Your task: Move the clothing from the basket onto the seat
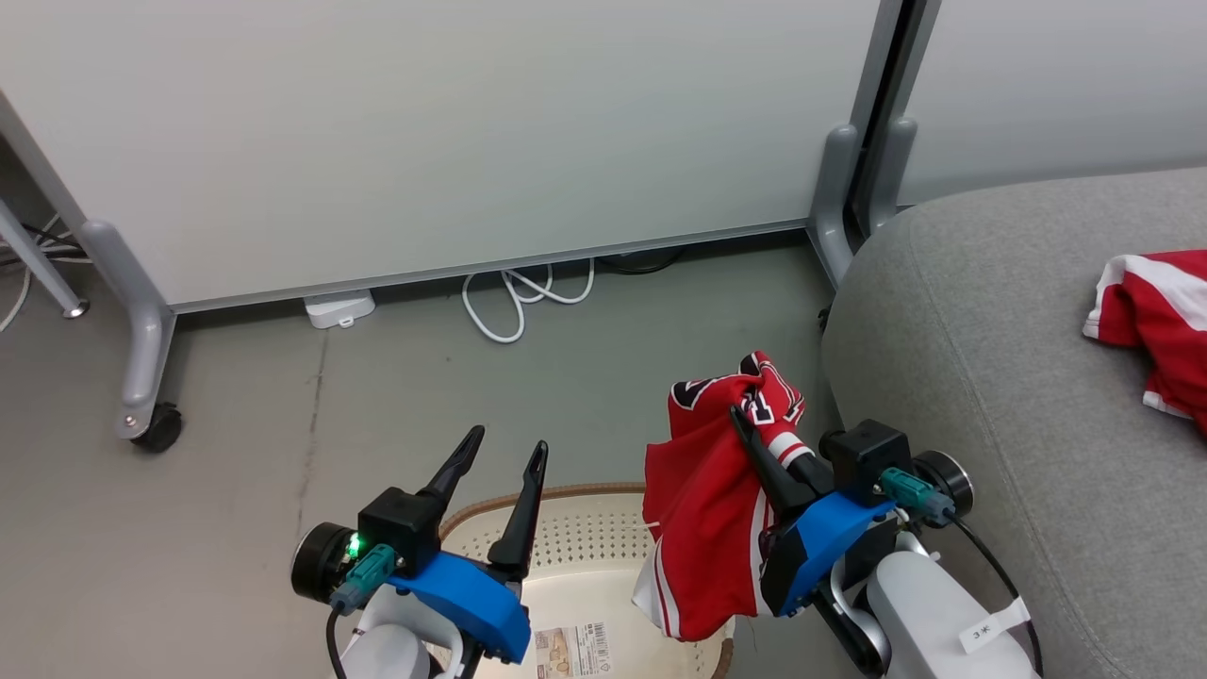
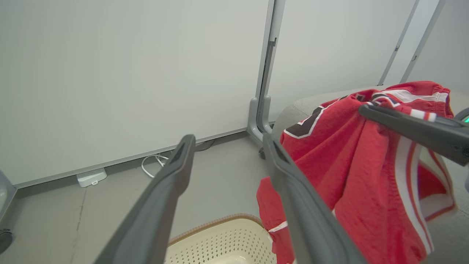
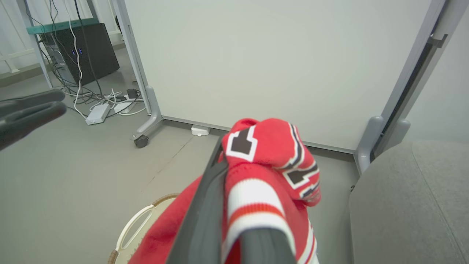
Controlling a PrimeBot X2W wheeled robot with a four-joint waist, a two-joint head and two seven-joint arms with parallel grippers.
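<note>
The right gripper (image 1: pixel 747 420) is pinched tight on a lettered red garment (image 1: pixel 702 509), holding it up in the air. The left gripper (image 1: pixel 509 441) is spread wide and holds nothing. The grey seat (image 1: pixel 990 396) takes up the right side. The cream basket (image 1: pixel 585 552) stands on the floor near it, under the left gripper, with the hanging garment's lower folds over its right rim. A second red garment (image 1: pixel 1155 321) lies on the seat.

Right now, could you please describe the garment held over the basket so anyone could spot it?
Left of the grey fabric sofa seat, above the cream perforated plastic basket, the right gripper holds a red garment. Unlike the red one lying on the seat, it bears black-and-white lettering.
</note>
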